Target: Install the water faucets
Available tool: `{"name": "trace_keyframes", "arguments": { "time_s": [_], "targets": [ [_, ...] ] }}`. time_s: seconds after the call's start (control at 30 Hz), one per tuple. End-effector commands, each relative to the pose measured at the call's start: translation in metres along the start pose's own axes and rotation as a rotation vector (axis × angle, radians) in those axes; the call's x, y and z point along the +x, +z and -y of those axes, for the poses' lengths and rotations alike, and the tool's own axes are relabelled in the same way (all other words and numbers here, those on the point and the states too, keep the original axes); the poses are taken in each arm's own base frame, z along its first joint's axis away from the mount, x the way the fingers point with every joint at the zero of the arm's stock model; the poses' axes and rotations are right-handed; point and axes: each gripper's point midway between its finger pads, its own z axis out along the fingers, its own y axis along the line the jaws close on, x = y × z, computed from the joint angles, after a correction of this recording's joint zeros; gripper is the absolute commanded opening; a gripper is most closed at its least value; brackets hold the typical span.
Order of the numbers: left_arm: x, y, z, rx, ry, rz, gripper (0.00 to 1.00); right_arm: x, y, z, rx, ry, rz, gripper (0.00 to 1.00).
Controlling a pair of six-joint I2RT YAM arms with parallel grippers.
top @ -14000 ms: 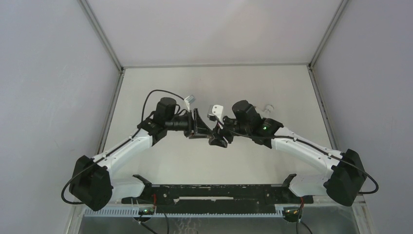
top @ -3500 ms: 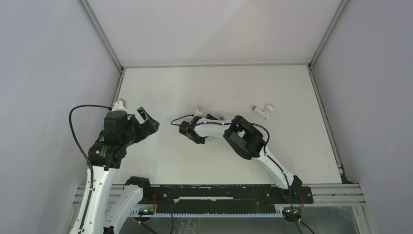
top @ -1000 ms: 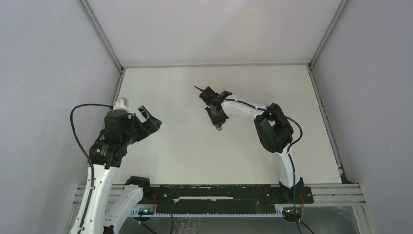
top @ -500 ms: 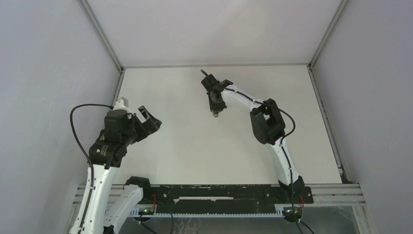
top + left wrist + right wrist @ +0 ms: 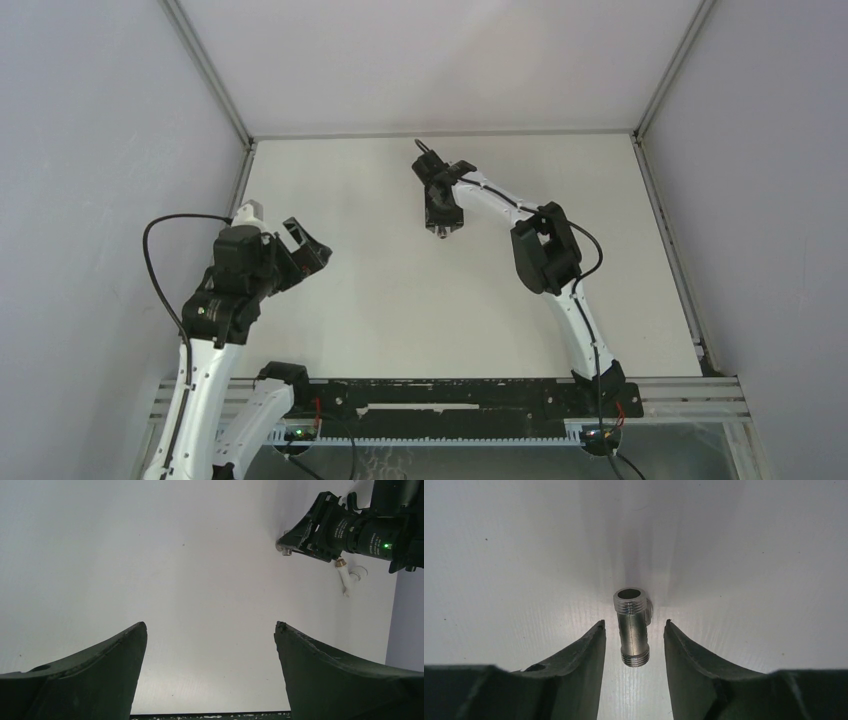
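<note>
The short grey metal T-shaped fitting (image 5: 632, 630) lies on the white table (image 5: 400, 310) between the right arm's fingers (image 5: 584, 660). These are parted, with a gap on each side, and grip nothing; they are probably lined up for a grasp. The white plastic T-shaped tap (image 5: 351, 577) lies apart from the fitting. Well away from the fitting, the left arm's fingers (image 5: 100, 672) gape wide and empty. Plain grey walls (image 5: 100, 150) enclose the table.

The short grey threaded metal fitting (image 5: 632, 630) lies loose, the white tap piece (image 5: 351, 579) lying near it.
</note>
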Motion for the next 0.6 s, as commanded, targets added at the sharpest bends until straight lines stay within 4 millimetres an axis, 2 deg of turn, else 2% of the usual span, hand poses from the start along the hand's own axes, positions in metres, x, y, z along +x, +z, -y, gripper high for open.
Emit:
{"name": "trace_keyframes", "arguments": {
  "time_s": [0.0,0.13,0.23,0.27,0.4,0.47,0.57],
  "targets": [
    [-0.015,-0.006,0.012,0.047,-0.015,0.054,1.0,-0.024,-0.026,-0.008,-0.052,0.009,0.077,0.54],
    [-0.017,-0.008,0.014,0.053,-0.003,0.052,1.0,-0.047,-0.066,0.002,-0.065,0.031,0.166,0.56],
    [-0.015,-0.005,0.015,0.05,0.009,0.033,1.0,-0.065,-0.1,0.03,-0.053,0.066,0.259,0.57],
    [-0.014,-0.004,0.015,0.052,0.017,0.03,1.0,-0.065,-0.108,0.04,-0.053,0.079,0.28,0.57],
    [-0.005,0.0,0.027,0.053,0.1,0.032,1.0,-0.065,-0.115,0.12,0.01,0.24,0.323,0.58],
    [0.004,0.005,0.038,0.063,0.14,0.006,1.0,-0.05,-0.098,0.166,0.059,0.35,0.283,0.58],
    [0.013,0.012,0.054,0.064,0.204,-0.026,1.0,-0.038,-0.081,0.218,0.142,0.476,0.231,0.57]
  ]
}}
